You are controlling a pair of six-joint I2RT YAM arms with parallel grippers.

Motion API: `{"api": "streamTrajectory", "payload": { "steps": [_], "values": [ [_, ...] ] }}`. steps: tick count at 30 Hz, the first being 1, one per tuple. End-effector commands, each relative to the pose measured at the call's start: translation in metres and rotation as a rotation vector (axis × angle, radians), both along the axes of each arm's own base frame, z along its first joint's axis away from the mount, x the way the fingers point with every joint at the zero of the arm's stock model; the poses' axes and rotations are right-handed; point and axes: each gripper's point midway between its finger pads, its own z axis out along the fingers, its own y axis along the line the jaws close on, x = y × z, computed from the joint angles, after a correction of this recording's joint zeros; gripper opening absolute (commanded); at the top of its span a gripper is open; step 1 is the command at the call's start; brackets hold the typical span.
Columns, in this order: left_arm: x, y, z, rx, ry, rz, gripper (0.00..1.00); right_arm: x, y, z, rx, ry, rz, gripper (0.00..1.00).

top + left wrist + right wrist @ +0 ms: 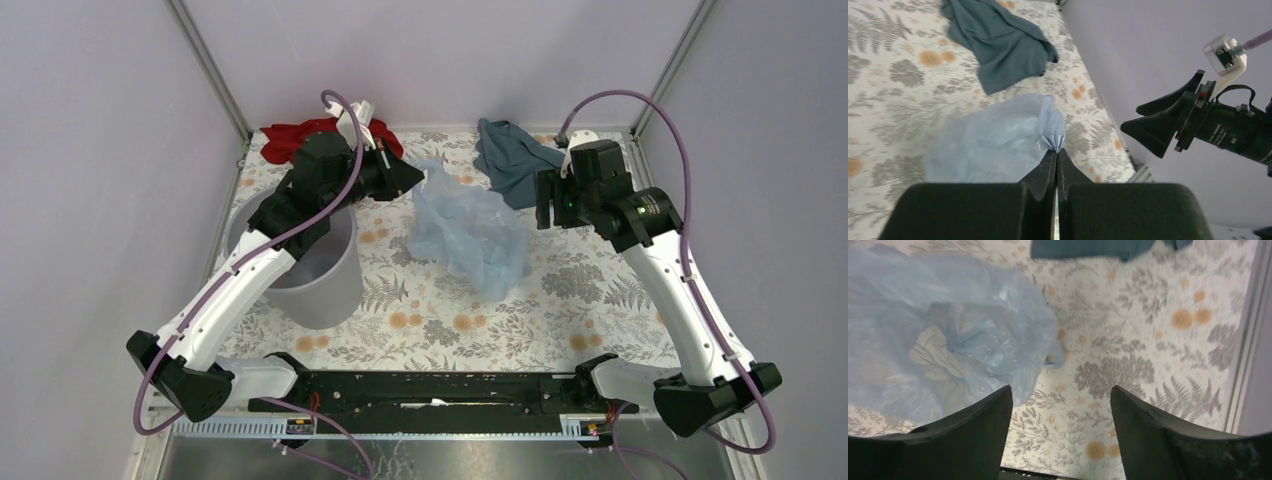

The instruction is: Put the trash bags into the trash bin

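Table (440, 325) with leaves and flowers printed on it holds all the things. Next comes the grey bin (322, 288). It stands upright on the left side, under the left arm. The pale blue bag (470, 235) sits crumpled in the middle of the table, to the right of the bin and not in it. One corner of the bag is pulled up. A teal cloth (505, 160) lies at the back, just past the bag. A red cloth (290, 135) lies in the back left corner, behind the bin. The left gripper (1056, 152) is closed tight and pinches the bag's raised corner. The right gripper (1060, 395) is wide open and holds nothing. It hangs over the table by the bag's right side.
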Motion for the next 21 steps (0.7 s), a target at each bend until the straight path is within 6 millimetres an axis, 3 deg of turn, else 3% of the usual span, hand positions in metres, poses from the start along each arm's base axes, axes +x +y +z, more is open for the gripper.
{"api": "streamTrajectory", "payload": {
  "steps": [1,3,6,8,13,16,21],
  "values": [
    [-0.007,-0.015,0.055,-0.189,-0.033,-0.052,0.00,-0.006,0.007,0.057,-0.048,-0.136,0.072,0.82],
    [-0.007,-0.018,0.059,-0.224,-0.024,-0.059,0.00,-0.014,0.051,0.065,0.094,-0.144,0.275,0.86],
    [-0.008,-0.027,0.063,-0.275,-0.004,-0.084,0.00,-0.047,0.133,0.079,0.422,-0.196,0.598,0.94],
    [-0.008,-0.032,0.062,-0.287,0.017,-0.084,0.00,-0.058,0.166,0.084,0.536,-0.258,0.696,0.98],
    [-0.011,-0.040,0.062,-0.317,0.049,-0.087,0.00,-0.054,0.218,0.076,0.558,-0.383,0.752,1.00],
    [-0.014,-0.043,0.065,-0.333,0.058,-0.086,0.00,-0.033,0.234,0.074,0.561,-0.472,0.652,1.00],
    [-0.017,-0.047,0.065,-0.336,0.061,-0.079,0.00,-0.023,0.263,0.070,0.683,-0.510,0.617,1.00]
  ]
}}
